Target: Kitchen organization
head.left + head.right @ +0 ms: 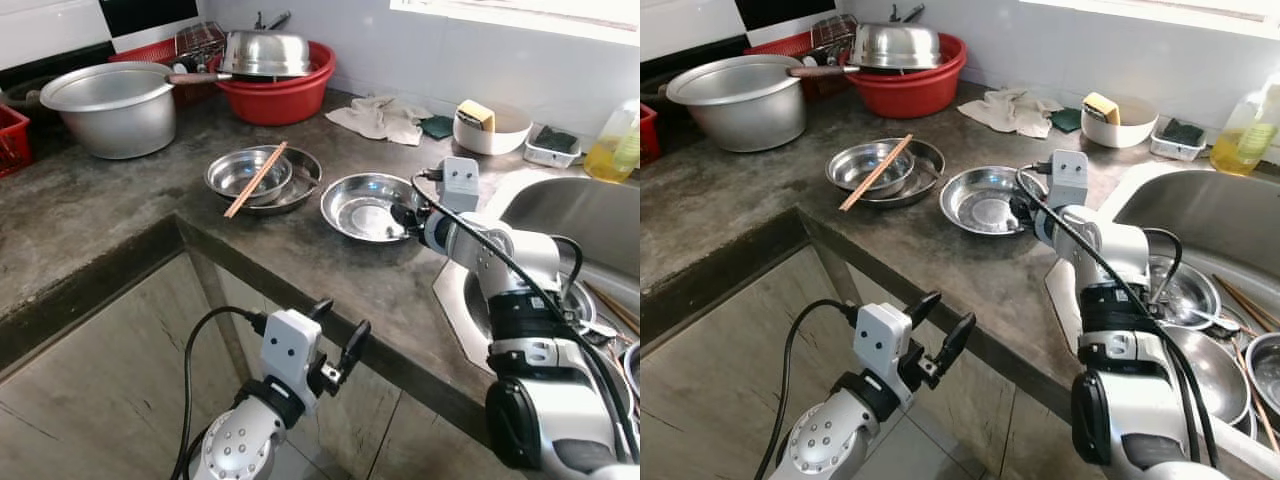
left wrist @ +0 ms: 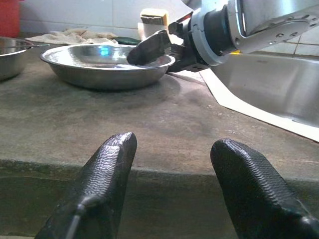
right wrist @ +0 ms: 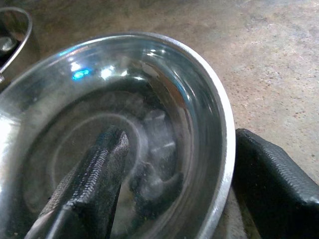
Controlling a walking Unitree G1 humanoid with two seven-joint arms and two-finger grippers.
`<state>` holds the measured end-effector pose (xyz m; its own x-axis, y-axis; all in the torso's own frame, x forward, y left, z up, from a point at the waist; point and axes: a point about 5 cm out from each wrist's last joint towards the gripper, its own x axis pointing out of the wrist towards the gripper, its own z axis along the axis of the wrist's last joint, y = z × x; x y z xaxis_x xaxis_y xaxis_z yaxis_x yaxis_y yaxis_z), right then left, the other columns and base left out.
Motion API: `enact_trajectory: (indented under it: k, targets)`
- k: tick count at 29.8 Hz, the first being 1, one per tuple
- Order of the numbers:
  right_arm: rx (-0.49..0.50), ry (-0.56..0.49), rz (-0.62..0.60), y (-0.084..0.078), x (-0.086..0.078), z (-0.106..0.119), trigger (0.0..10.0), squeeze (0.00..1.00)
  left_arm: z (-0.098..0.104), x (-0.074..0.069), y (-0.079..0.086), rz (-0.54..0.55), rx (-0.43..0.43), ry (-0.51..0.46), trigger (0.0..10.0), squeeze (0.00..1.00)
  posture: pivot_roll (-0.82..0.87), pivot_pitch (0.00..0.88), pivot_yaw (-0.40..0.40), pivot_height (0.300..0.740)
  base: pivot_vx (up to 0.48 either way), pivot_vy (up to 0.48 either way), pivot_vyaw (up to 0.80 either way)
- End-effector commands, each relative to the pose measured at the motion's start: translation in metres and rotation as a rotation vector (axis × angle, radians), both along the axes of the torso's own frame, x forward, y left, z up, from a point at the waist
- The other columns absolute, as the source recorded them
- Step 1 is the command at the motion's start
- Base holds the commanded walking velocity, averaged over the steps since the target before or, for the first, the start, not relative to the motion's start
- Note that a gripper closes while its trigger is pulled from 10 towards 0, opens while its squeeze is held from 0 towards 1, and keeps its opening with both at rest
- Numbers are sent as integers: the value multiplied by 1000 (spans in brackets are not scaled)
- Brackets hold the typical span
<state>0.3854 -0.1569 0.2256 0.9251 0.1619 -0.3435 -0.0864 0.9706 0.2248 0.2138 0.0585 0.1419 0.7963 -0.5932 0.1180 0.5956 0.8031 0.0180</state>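
Note:
A shallow steel bowl point(image 1: 360, 205) sits on the dark stone counter point(image 1: 120, 210) near the sink. My right gripper point(image 1: 405, 218) is open and straddles the bowl's near right rim point(image 3: 219, 124). One finger point(image 3: 94, 174) lies inside the bowl, the other finger point(image 3: 274, 179) rests outside on the counter. The left wrist view sees the same bowl point(image 2: 99, 69) side-on. My left gripper point(image 1: 335, 335) is open just in front of the counter's front edge, holding nothing. Two stacked steel bowls point(image 1: 285, 185) with a pair of chopsticks point(image 1: 255, 180) across them stand to the left.
A large steel pot point(image 1: 110, 105) and a red basin point(image 1: 275, 100) with an upturned steel bowl stand at the back. A cloth point(image 1: 380, 118), a white bowl with a sponge point(image 1: 490, 128) and a soap bottle point(image 1: 615, 145) lie by the wall. The sink point(image 1: 1200, 330) holds several dishes.

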Motion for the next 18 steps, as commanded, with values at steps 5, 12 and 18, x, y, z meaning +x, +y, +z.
enact_trajectory:
  k: [5,12,18]
  targets:
    - [-10,24,26,7,2,1,10000,0,5,-1,-1,1,-7,-22,10000,0,105,101,-20,740,0,0,0]
    - [-60,96,20,7,2,-11,0,0,5,0,0,12,-2,-26,10000,0,105,102,-23,740,0,0,0]
    - [-102,95,16,5,2,-11,0,0,5,1,0,16,2,-28,10000,0,106,100,-29,740,0,0,0]
